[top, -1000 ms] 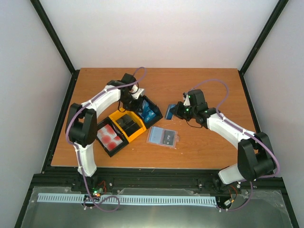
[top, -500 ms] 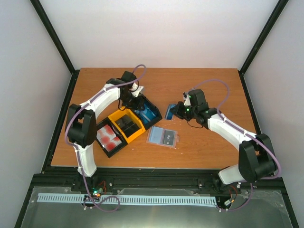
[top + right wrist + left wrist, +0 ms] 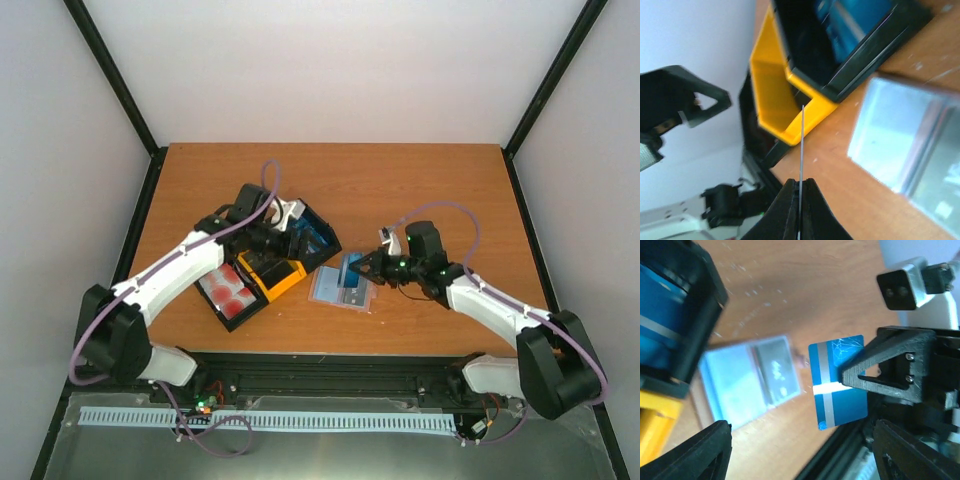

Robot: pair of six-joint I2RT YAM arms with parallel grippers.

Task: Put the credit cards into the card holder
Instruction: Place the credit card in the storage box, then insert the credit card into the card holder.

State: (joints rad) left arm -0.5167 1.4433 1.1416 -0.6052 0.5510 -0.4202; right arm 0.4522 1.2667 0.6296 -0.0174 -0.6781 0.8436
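My right gripper (image 3: 366, 266) is shut on a blue credit card (image 3: 352, 270) with a silver stripe, held well above the card holder (image 3: 338, 289). The card holder lies open and flat, its translucent pockets up. In the right wrist view the credit card (image 3: 802, 145) shows edge-on between the shut fingertips (image 3: 788, 195). The left wrist view shows the same credit card (image 3: 836, 382) to the right of the card holder (image 3: 747, 382). My left gripper (image 3: 298, 243) hangs open and empty over the bins, with its jaws wide apart (image 3: 800, 460).
Three bins stand side by side left of the card holder: a black bin (image 3: 320, 236) with blue cards, a yellow bin (image 3: 270, 270) with black cards, and a black bin (image 3: 228, 292) with red-and-white cards. The table's near edge (image 3: 330, 352) lies close below.
My left gripper has opened and its arm has swung nearer and to the left. My right gripper has carried the blue card toward the table's near edge, to well above the card holder.
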